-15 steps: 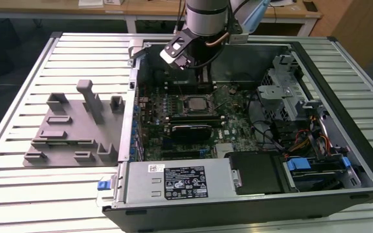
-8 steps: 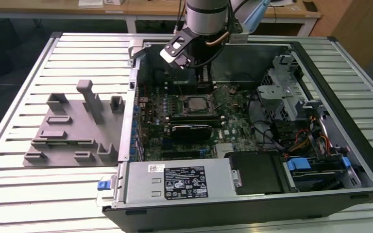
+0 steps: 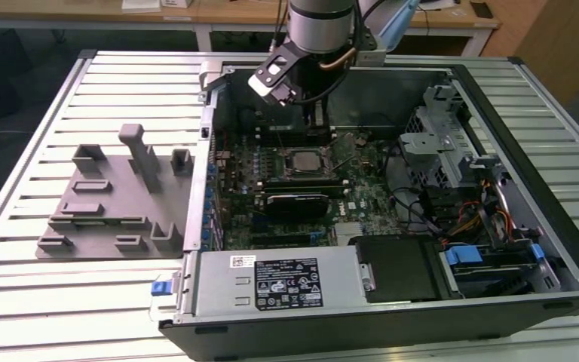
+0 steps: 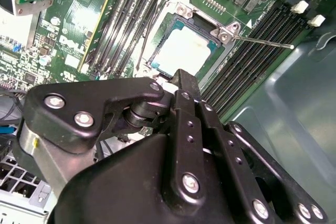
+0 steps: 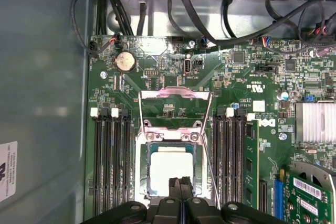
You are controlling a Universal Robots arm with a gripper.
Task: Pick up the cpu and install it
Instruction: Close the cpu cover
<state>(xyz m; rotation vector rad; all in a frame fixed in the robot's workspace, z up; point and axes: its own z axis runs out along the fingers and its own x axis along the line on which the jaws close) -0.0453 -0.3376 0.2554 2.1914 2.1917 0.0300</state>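
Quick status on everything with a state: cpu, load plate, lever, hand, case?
cpu: lying flat in the socket, metal top up.
load plate: swung open, clear of the cpu.
lever: released, standing free.
hand: shut, holding nothing, at the cpu's edge; contact unclear.
case: lying on its side, side panel off.

Your arm (image 3: 320, 26) stands vertical, wrist facing straight down. Your gripper (image 5: 180, 183) low, fingers (image 5: 174, 190) pressed together, no gap at tips in first wrist view.
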